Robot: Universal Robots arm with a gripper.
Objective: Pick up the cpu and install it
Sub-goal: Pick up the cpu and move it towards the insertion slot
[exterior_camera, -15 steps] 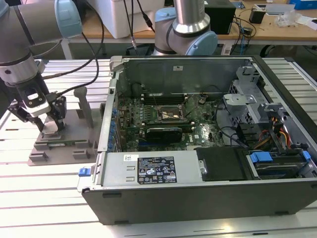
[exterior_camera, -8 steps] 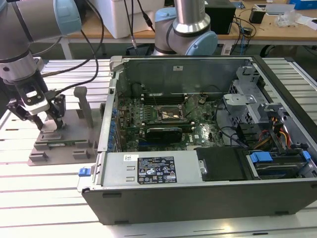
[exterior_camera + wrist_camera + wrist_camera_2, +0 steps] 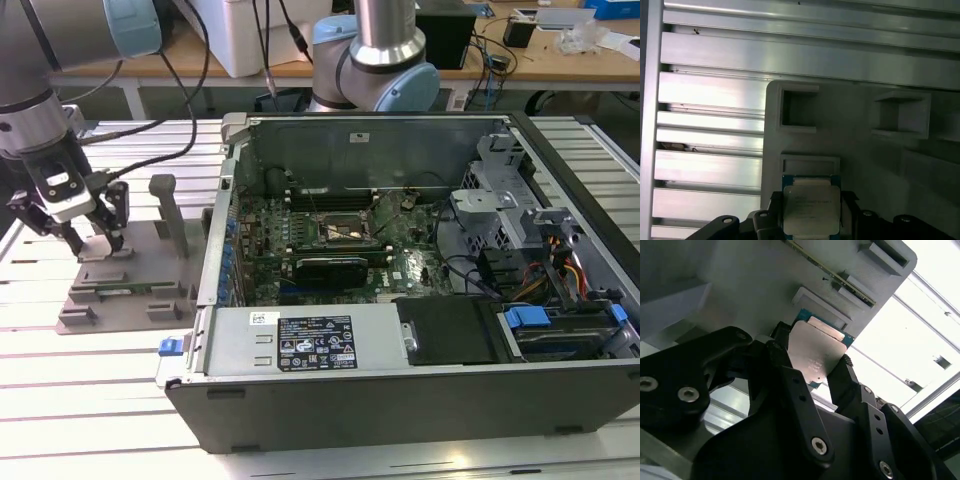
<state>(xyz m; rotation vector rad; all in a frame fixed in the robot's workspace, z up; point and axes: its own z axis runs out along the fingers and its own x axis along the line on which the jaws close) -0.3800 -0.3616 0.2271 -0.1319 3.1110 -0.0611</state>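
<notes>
At nine o'clock in the exterior view, the arm's tool (image 3: 97,243) hangs just above a grey holder (image 3: 170,215) that lies on the slatted metal bench (image 3: 100,400). In both wrist views the tool's black fingers (image 3: 785,370) press on two opposite edges of the cpu (image 3: 815,352), pinching it. Its silver top faces the cameras and a thin blue rim shows round it. In the first wrist view the cpu (image 3: 810,207) sits just beside a raised rectangular frame (image 3: 810,164) on the holder. A long green memory stick (image 3: 115,290) stands on edge in the holder, toward six o'clock of the tool. From the centre out to three o'clock stands an open computer case (image 3: 400,400). The dark motherboard socket (image 3: 345,230) with its metal frame lies inside, well apart from the tool. At twelve o'clock a second arm's base (image 3: 375,60) rises behind the case.
</notes>
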